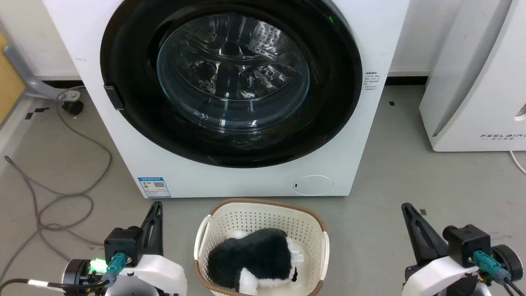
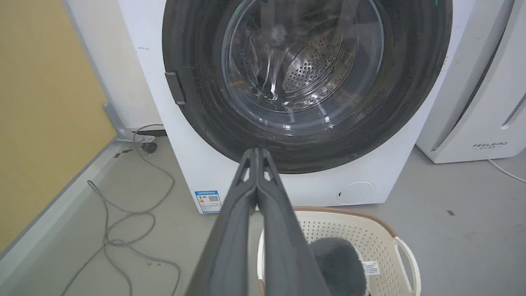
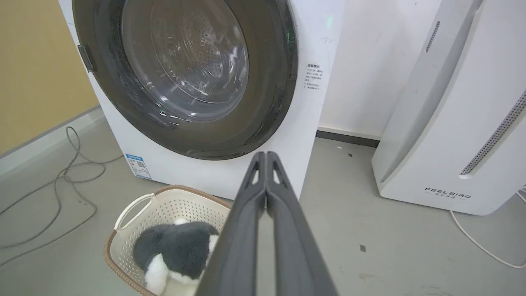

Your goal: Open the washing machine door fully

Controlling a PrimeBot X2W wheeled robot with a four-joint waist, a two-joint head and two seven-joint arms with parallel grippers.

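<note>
The door (image 1: 231, 80), a glossy black ring around bulging clear glass, sits shut in the white washer (image 1: 246, 181), a perforated basket (image 1: 263, 202) with a furry plush (image 1: 254, 255) before it, left gripper (image 1: 156, 205) and right gripper (image 1: 407, 206) short of it, jaws pressed together, empty.

Basket (image 1: 263, 204) on floor (image 1: 390, 185) before washing machine door (image 1: 232, 74); plush toy (image 1: 250, 255) in basket; appliance (image 1: 472, 82) right of washer (image 1: 230, 181); cables (image 1: 61, 197) left.

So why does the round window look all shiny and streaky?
Head view: light bounces off the door glass as white streaks, mostly low down. Left wrist view: the same glare sits low on the glass, and the wide lens makes the washer seem to lean. Right wrist view: the glare is softer, and the black rim looks washed-out grey.
</note>
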